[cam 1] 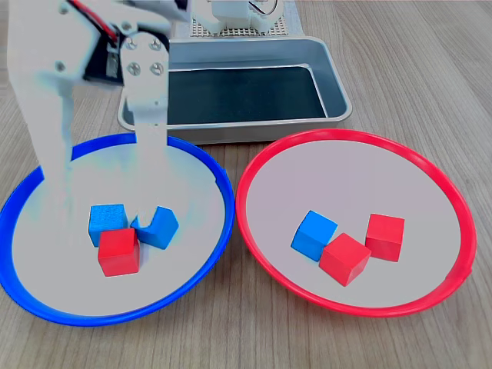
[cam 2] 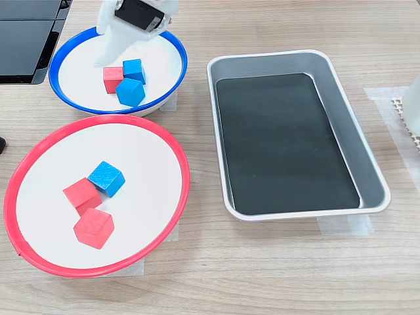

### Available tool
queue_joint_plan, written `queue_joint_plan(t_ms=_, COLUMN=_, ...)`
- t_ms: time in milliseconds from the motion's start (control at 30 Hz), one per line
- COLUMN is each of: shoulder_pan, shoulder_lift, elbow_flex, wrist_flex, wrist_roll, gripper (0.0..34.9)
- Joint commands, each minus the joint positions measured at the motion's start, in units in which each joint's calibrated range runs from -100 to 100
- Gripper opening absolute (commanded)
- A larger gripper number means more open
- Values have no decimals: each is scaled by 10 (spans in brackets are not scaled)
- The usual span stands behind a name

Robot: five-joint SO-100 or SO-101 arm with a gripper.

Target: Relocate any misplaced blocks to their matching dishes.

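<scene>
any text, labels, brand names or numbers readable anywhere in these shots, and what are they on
None can be read in either exterior view.
The red and blue blocks, the blue-rimmed dish, the red-rimmed dish and the grey metal tray are all plain.
The white arm over the blue-rimmed dish shows only screws and black panels, no lettering.
A round dial-like part at the top edge of the first exterior view is cut off and too small to read.

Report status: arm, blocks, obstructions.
Gripper open, empty, jaws straddling the cubes in blue-rimmed round plate. Small red cube there misplaced; glossy blue cube in red-rimmed plate misplaced. No obstructions.
</scene>
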Motion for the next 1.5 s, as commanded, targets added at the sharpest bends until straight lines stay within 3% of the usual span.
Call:
queue_joint_plan(t_ms=0, shoulder_pan=5, shoulder_lift=15, elbow_flex=-37, wrist_flex=-19, wrist_roll=4, gripper=153)
queue_joint_plan(t_ms=733, shoulder_pan=13, shoulder_lift=64, elbow_flex=-17, wrist_flex=-36, wrist_roll=14, gripper=156)
queue_joint_plan(t_ms=1467, shoulder_pan=9, shoulder_lift=90, elbow_flex=-6, wrist_flex=-54, wrist_roll=-1, gripper=139)
